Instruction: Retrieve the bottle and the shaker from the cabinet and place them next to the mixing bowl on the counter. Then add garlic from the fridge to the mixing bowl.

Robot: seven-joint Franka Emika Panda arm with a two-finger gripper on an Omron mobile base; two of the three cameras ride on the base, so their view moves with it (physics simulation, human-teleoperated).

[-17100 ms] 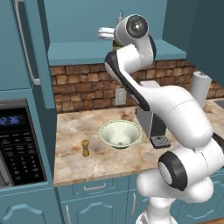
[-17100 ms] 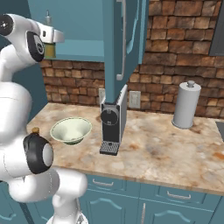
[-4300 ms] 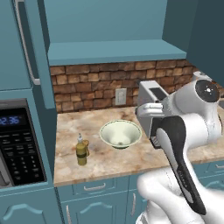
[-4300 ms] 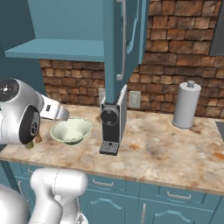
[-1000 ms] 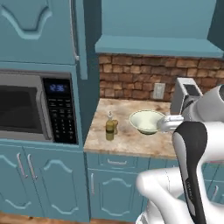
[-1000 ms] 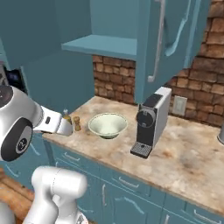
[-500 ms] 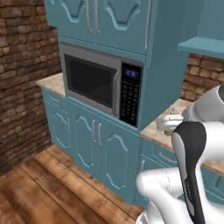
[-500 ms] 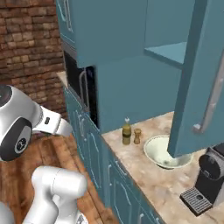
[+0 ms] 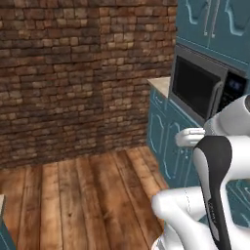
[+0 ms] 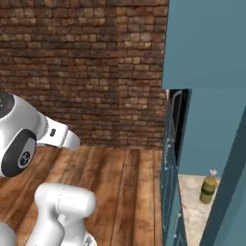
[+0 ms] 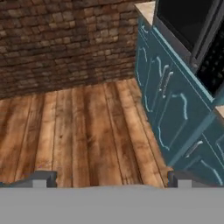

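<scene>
Left base view: the white arm [image 9: 215, 161] rises before a brick wall [image 9: 73, 73], wooden floor [image 9: 83, 195] and a built-in microwave [image 9: 205, 88]. Right base view: the bottle [image 10: 209, 186] stands on the counter at the lower right. Hand view: the jaws [image 11: 111, 178] hang spread wide, empty, over the floorboards beside teal lower cabinets [image 11: 175, 109].

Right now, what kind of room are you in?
A kitchen, most likely: a built-in microwave set among teal cabinets, a marbled counter holding a bottle, plus a brick wall.

2 base views face a brick wall [image 9: 73, 73], hand view angled down at wooden floor [image 11: 78, 131]
</scene>
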